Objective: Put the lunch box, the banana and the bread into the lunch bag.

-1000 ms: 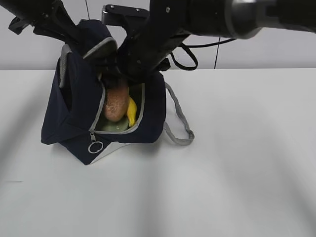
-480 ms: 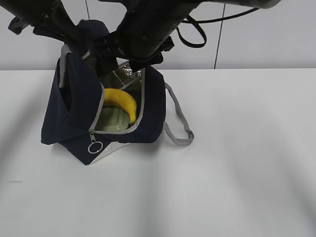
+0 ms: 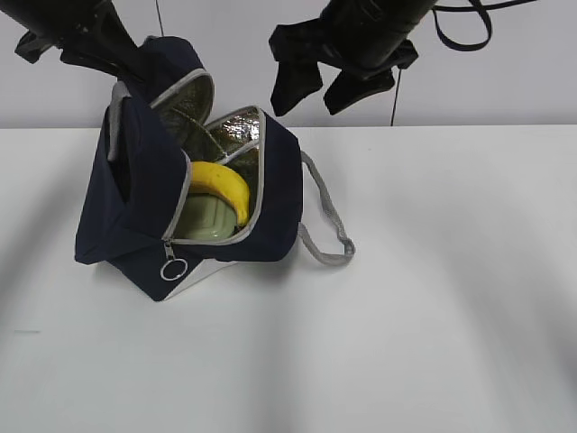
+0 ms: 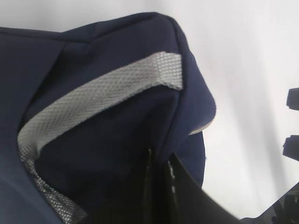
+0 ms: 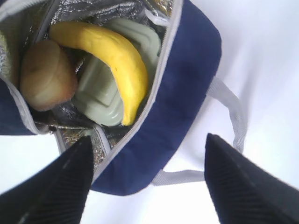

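Note:
The navy lunch bag stands open on the white table, its foil lining showing. Inside it the yellow banana lies over the green-lidded lunch box. From above, the banana crosses the lunch box, and the brown bread sits beside them inside the lunch bag. My left gripper is shut on the bag's raised flap, pinching the fabric. Above and right of the bag's mouth, my right gripper hangs open and empty; its dark fingers frame the bag.
A grey webbing handle trails from the bag's right side onto the table. The zipper's ring pull hangs at the bag's front corner. A pale wall stands behind the table.
The right gripper let go of the bread inside the bag, then rose out and to the right with its jaws open. The bread dropped out of the exterior view. The left gripper kept hold.

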### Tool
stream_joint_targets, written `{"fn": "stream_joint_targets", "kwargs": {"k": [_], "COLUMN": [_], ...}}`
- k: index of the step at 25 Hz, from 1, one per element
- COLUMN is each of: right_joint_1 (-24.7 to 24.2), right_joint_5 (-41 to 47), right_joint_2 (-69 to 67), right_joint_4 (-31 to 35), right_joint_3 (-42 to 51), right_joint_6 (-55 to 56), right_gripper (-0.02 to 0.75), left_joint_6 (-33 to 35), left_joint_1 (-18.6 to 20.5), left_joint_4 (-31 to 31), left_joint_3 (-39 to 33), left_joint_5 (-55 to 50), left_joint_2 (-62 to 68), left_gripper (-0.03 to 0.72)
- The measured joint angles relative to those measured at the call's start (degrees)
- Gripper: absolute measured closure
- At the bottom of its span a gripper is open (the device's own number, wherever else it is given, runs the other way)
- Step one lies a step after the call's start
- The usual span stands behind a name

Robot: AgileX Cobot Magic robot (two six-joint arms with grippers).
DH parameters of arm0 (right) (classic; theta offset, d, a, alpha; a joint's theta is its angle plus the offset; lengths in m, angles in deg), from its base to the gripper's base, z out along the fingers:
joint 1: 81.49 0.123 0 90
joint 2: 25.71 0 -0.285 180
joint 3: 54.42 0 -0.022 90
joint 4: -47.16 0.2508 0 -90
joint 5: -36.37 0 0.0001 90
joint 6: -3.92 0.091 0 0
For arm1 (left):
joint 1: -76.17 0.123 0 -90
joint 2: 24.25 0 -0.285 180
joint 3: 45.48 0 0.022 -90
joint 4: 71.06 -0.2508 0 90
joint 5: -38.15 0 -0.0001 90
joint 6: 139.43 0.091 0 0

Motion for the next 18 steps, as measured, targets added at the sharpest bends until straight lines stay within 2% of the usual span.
{"fn": "stream_joint_targets", "kwargs": {"k": [5,11,18], "right_joint_1": [-3.7,-9.0,-11.9], "right_joint_5": [-0.6,-6.4,-10.6], "right_joint_2": [2.3,3.4,2.0], "right_joint_4": [8.1,28.2,44.4], "right_joint_3": [7.0,19.2,27.0], "right_joint_6": [-7.2,-24.2,-40.2], "right_gripper": [0.169,0.209,0.236], "left_joint_6": [0.0,0.0,0.0], "left_joint_1": [0.0,0.0,0.0], "left_joint_4": [0.0,-0.1,-0.1], "left_joint_3": [0.0,0.0,0.0], "left_joint_5": [0.0,0.0,0.0], "left_joint_2": [0.0,0.0,0.0], "left_gripper": [0.704,0.704,0.704]}}
